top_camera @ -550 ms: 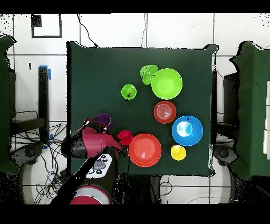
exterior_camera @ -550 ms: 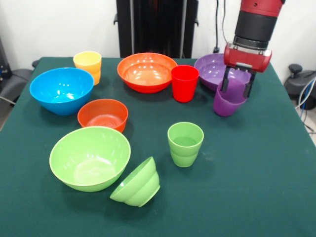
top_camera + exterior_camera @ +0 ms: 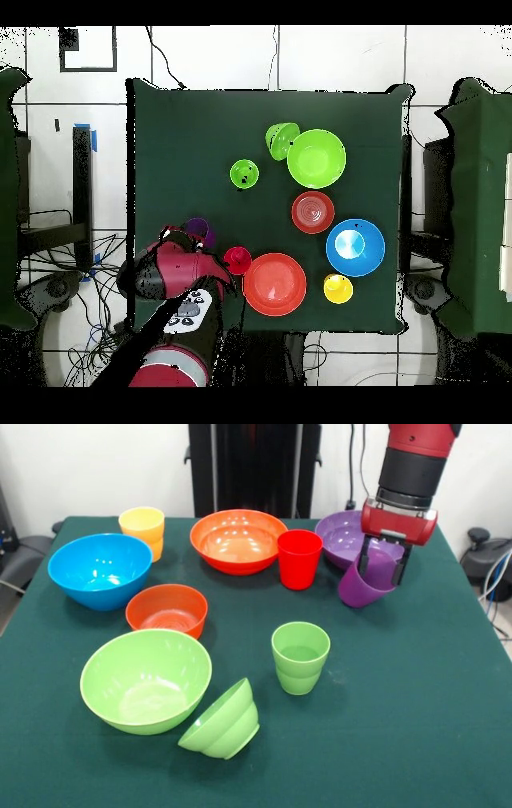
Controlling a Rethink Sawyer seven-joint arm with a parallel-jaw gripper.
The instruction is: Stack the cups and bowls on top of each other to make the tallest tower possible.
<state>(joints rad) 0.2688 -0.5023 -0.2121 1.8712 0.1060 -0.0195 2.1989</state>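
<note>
While the end effector (image 3: 379,566) grips the tilted purple cup (image 3: 364,588) by its rim, fingers closed on the wall, the remaining items sit apart on the green surface (image 3: 416,728). Left to right in the front view: blue bowl (image 3: 100,570); yellow cup (image 3: 142,530); large green bowl; small orange-red bowl (image 3: 166,610); small green bowl (image 3: 222,722), tipped on its side; orange bowl (image 3: 238,541); green cup (image 3: 300,658); red cup (image 3: 299,558), just beside the orange bowl; purple bowl (image 3: 344,534), behind the held cup. Overhead view: arm hides the purple bowl.
</note>
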